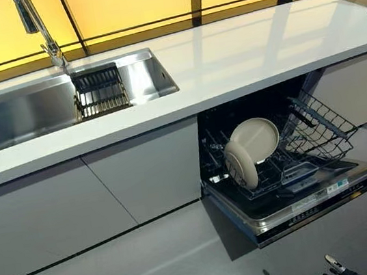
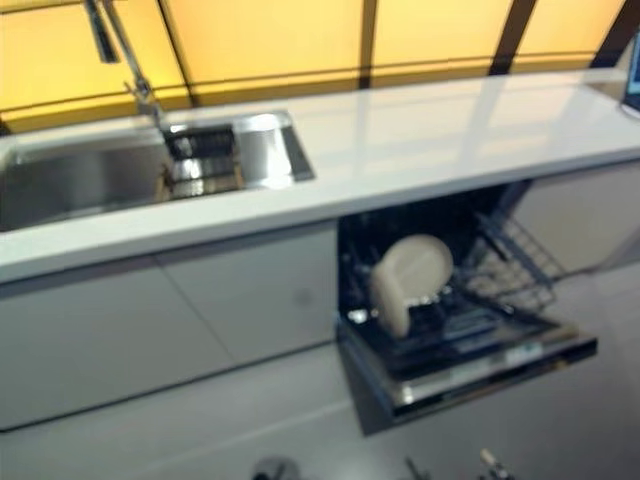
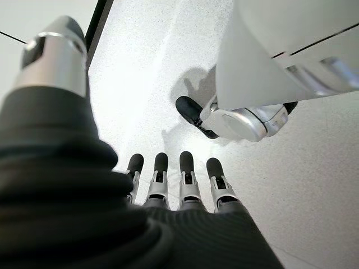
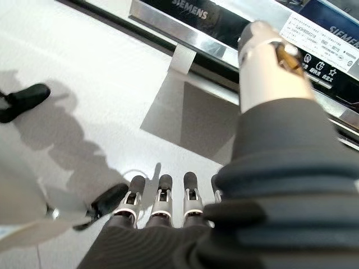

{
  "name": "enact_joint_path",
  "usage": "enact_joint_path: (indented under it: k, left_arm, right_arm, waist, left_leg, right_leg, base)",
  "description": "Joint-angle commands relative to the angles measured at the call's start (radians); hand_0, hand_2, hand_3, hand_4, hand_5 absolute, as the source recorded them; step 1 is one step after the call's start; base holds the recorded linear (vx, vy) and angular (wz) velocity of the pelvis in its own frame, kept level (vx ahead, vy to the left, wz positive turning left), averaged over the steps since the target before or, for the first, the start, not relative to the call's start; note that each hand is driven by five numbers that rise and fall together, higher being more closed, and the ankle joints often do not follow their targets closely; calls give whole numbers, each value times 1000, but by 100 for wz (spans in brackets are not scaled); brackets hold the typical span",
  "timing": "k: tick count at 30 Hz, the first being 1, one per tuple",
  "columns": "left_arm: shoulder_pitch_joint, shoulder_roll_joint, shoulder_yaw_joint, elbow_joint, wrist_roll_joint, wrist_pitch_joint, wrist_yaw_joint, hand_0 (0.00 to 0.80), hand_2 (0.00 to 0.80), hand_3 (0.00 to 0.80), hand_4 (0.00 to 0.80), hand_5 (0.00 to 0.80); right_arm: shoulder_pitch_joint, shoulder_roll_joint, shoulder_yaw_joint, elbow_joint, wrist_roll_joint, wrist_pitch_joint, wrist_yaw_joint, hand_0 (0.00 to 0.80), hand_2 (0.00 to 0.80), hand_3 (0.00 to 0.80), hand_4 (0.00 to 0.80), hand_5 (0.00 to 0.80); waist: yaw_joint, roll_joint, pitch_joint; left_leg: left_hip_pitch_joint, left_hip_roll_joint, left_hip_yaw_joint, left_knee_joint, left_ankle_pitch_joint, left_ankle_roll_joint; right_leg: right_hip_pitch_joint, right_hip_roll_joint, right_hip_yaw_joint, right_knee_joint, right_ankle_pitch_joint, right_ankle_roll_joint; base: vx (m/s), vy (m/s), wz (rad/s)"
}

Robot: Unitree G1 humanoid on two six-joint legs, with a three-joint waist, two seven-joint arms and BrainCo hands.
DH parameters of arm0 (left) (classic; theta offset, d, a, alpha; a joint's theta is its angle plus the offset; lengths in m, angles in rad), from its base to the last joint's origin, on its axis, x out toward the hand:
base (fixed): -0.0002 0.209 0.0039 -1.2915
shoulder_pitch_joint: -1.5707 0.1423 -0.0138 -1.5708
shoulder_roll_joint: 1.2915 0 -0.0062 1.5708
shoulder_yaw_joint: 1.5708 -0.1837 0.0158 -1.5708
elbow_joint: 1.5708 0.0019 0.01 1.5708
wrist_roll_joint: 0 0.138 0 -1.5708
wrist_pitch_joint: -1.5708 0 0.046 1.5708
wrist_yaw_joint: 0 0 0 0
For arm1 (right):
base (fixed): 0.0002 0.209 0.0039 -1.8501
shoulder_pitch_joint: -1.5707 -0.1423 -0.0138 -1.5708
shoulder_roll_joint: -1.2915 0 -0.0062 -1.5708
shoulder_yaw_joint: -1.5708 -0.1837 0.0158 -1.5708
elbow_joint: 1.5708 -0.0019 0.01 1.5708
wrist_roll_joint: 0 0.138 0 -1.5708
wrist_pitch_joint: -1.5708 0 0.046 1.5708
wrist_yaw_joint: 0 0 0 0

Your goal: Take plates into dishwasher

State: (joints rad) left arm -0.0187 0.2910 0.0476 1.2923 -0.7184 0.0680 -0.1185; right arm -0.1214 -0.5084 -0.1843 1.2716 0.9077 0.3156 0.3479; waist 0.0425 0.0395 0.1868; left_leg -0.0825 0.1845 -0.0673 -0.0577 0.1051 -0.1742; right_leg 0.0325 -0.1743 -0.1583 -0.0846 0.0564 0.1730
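Observation:
Two cream plates stand on edge in the lower rack of the open dishwasher (image 1: 304,206): a larger one (image 1: 258,136) behind and a second one (image 1: 240,165) in front of it, leaning together. My left hand (image 3: 187,179) hangs low over the floor, its fingers straight and holding nothing. My right hand (image 4: 162,199) also hangs near the floor, just in front of the dishwasher's lowered door (image 4: 202,33), fingers straight and empty. Only its fingertips (image 1: 336,268) show at the bottom edge of the left eye view.
A wire basket (image 1: 320,124) sits tilted at the right of the dishwasher rack. Above runs a white countertop (image 1: 259,43) with a steel sink (image 1: 1,120), a dark drainer rack (image 1: 99,91) inside it and a faucet (image 1: 44,34). Grey cabinet doors (image 1: 77,209) stand to the left.

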Motion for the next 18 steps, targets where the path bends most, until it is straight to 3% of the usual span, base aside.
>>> enact_joint_path:
  k: [1,12,18]
  left_arm:
    - [-64,21,-13,32,-14,-22,6,0,0,0,0,0]
    - [-65,-2,-33,23,-28,-38,-10,0,0,0,0,0]
    - [-69,-15,-48,14,-112,-56,-38,0,0,0,0,0]
  right_arm:
    - [-51,-2,-24,7,43,-22,-18,0,0,0,0,0]
    - [-59,4,-45,8,122,-39,-47,0,0,0,0,0]
    - [-130,-9,-70,-22,295,-88,-66,0,0,0,0,0]
  waist:
    - [8,-20,59]
    - [15,15,81]
    - [21,68,160]
  left_leg:
    - [8,-10,-10,-13,11,58]
    - [-3,-30,-33,-11,20,55]
    - [-79,-50,-39,112,-1,57]
  right_leg:
    - [-40,10,-14,148,-78,-74]
    - [-41,7,-34,175,-101,-91]
    - [-116,-23,-38,296,-144,-118]
  base:
    - [-28,-10,3]
    - [-18,8,8]
    - [-110,89,9]
